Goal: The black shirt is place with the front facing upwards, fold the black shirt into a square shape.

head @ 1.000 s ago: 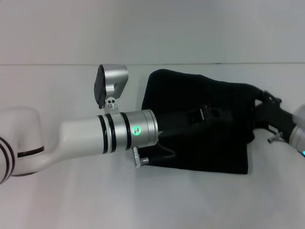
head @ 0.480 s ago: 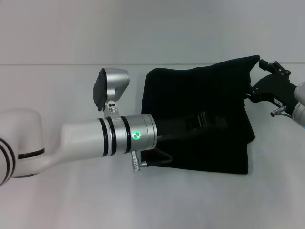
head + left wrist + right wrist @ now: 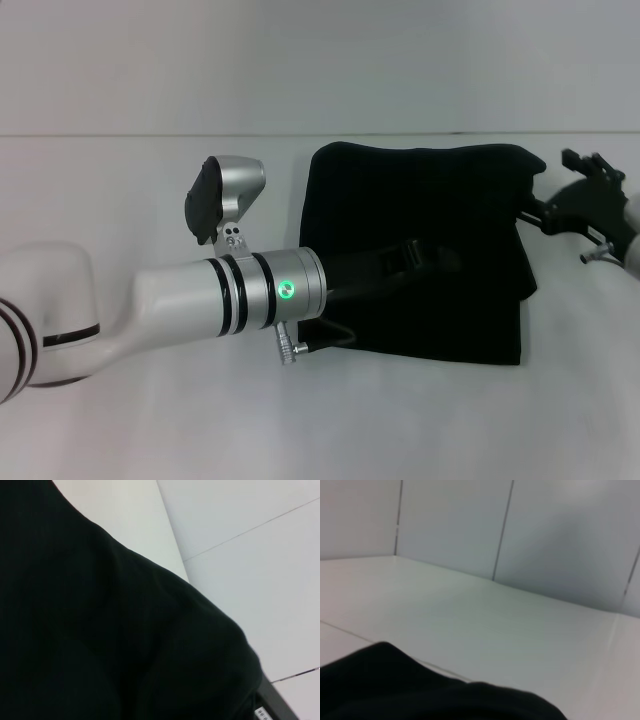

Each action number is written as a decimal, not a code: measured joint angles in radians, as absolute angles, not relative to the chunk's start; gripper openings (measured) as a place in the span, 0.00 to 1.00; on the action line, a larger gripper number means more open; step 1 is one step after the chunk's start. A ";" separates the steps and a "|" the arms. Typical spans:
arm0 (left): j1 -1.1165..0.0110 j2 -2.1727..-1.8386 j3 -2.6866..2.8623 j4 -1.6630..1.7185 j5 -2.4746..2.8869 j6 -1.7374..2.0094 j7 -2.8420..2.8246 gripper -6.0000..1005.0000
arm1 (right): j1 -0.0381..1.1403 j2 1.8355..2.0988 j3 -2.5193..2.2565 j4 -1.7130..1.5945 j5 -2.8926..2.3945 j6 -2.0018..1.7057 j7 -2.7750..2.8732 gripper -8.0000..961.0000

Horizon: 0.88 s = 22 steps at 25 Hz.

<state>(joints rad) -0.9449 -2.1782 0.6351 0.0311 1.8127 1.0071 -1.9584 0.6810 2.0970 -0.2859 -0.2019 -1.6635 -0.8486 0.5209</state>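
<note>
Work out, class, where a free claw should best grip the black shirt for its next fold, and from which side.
Probably the black shirt's near right corner, approached from the robot's right. The folded cloth lies flat there with a loose edge, while the left claw is already above its middle.

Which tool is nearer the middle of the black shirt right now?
Left. The left tool lies over the black shirt near its middle; the right tool sits beside the shirt's far right corner.
</note>
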 joint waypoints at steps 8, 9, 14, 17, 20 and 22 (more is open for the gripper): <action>-0.956 -2.178 0.632 0.004 1.803 1.078 -1.947 0.13 | 0.596 2.095 -0.268 -0.191 -1.566 -0.838 0.526 0.98; -0.958 -2.178 0.632 0.002 1.801 1.095 -1.947 0.14 | 0.582 2.095 -0.263 -0.191 -1.548 -0.838 0.526 0.98; -0.957 -2.172 0.660 0.026 1.811 1.241 -1.977 0.34 | 0.512 2.094 -0.220 -0.180 -1.447 -0.867 0.535 0.98; -0.912 -2.166 0.697 0.107 1.812 1.321 -2.000 0.49 | 0.470 2.091 -0.202 -0.177 -1.411 -0.929 0.609 0.98; -0.844 -2.161 0.728 0.204 1.812 1.370 -2.009 0.61 | 0.431 2.083 -0.236 -0.194 -1.445 -1.027 0.779 0.98; -0.789 -2.151 0.731 0.264 1.808 1.385 -2.004 0.65 | 0.408 2.075 -0.278 -0.214 -1.513 -1.100 0.910 0.98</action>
<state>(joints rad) -0.7886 -2.1511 0.7309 0.2643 1.8083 1.3855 -2.0038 0.4081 2.0755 -0.2777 -0.2138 -1.5132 -1.0997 0.9101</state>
